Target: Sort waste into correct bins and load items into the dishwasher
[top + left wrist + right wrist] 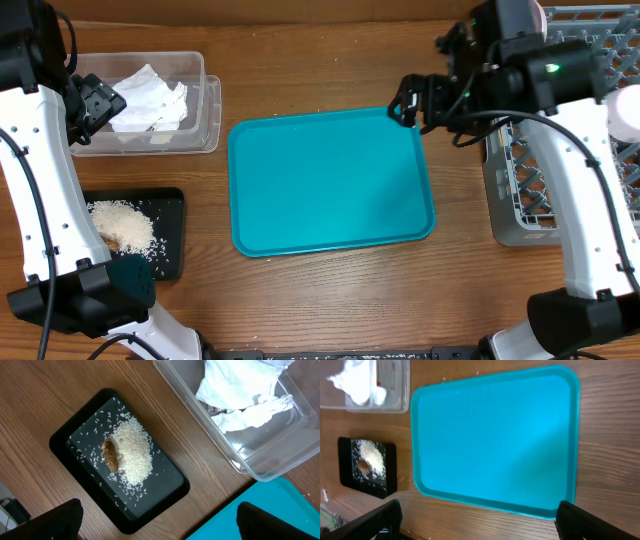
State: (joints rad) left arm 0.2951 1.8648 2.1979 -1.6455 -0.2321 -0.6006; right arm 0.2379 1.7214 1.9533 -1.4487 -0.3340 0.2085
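Observation:
A crumpled white napkin [150, 92] lies in the clear tub [207, 110] at the back left; a bit of red wrapper [216, 410] shows under it. The black tray [170, 215] at the front left holds a heap of rice [125, 222] with a brown food scrap [111, 456] at its edge. The grey dish rack [520, 205] stands at the right with a white dish [625, 110] in it. My left gripper [100, 100] hangs open and empty over the tub's left side. My right gripper [405, 100] hangs open and empty over the teal tray's far right corner.
The flat teal serving tray [330, 185] lies bare in the middle of the wooden table. In the right wrist view the teal tray [495, 435], the black tray [350, 482] and the tub [395, 390] all show below the gripper [480, 521].

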